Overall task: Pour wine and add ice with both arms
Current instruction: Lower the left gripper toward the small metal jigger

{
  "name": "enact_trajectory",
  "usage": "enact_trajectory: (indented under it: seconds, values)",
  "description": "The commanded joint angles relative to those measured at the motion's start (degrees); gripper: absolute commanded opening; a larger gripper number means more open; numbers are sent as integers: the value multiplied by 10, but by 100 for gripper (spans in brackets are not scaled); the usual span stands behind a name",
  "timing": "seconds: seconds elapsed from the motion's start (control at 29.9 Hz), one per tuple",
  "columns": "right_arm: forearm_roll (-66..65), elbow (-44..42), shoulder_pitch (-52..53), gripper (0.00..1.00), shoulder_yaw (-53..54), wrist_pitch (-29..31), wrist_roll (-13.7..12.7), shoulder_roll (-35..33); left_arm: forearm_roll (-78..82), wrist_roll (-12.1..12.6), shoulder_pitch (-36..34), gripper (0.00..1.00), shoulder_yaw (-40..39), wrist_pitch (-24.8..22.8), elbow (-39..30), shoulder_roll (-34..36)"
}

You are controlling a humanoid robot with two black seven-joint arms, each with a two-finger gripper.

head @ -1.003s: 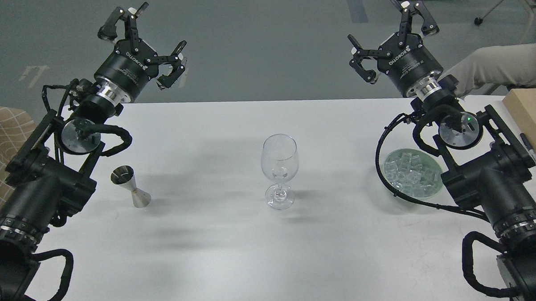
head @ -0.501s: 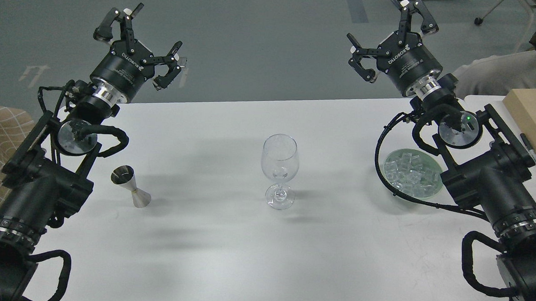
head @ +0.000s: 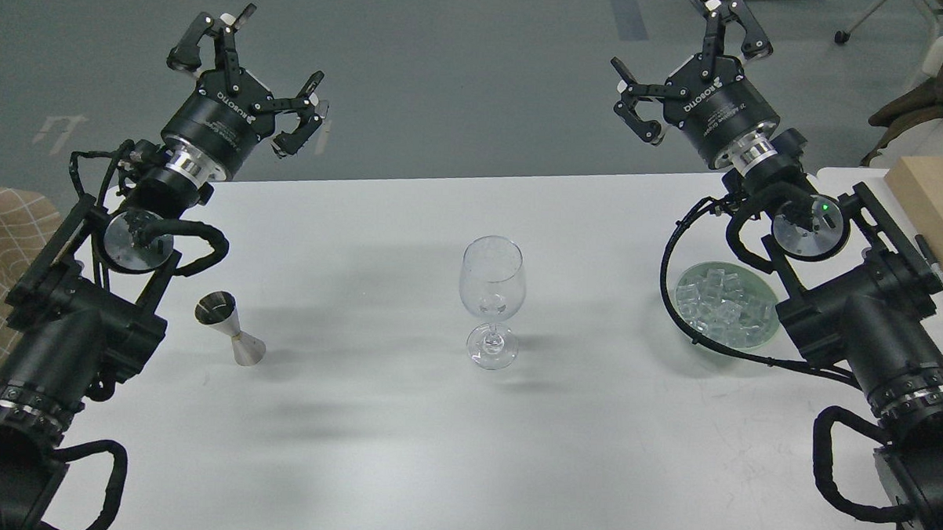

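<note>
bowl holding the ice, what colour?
Pale green, translucent bowl, with clear ice inside; head view.

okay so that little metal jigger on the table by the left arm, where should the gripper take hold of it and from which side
Probably at the narrow waist of the jigger, where its two cones meet. It stands upright, wide mouth up, so squeezing a flared cone would likely let it slip. The left gripper is open and nearest; coming in level from the left arm's side, fingers either side of the waist, should keep it upright. Whether it holds liquid cannot be told.

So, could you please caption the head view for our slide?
Both end effectors, left and right, open above the table; jigger, wine glass, ice.
</note>
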Motion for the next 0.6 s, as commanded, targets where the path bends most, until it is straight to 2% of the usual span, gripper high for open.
enact_trajectory:
  seconds: [0.0,0.3,0.57]
  values:
    - [0,0,0,100,0,0,0,0,-1,0,1,98,-1,0,-1,-1]
    - [0,0,0,100,0,0,0,1,-16,4,16,98,-2,0,-7,6]
    - [0,-1,0,100,0,0,0,1,-18,4,40,98,-2,0,-41,9]
